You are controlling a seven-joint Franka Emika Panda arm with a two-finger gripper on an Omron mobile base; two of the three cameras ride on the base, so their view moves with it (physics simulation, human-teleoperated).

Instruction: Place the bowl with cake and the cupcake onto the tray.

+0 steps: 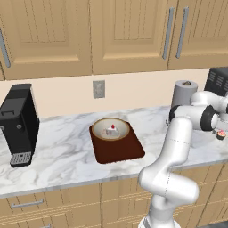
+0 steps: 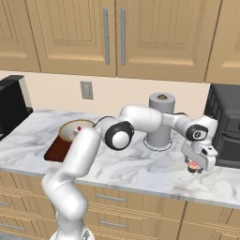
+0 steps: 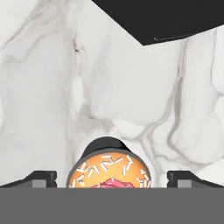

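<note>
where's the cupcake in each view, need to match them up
Left base view: the cupcake sits at the far right edge, on the counter beyond the arm's wrist.
Right base view: lower right, right under the open tool, in front of the black appliance.
Hand view: bottom centre, between the two fingertips.
Shared landmark: the paper towel roll, standing to the cupcake's left in both base views.

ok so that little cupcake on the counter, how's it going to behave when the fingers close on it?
The cupcake looks small and probably light, so it should lift easily between the open fingers. Its frosted top looks soft, so a grip on the wrapper seems safer. Its base looks narrow, so a sideways nudge on the marble counter might tip it.
</note>
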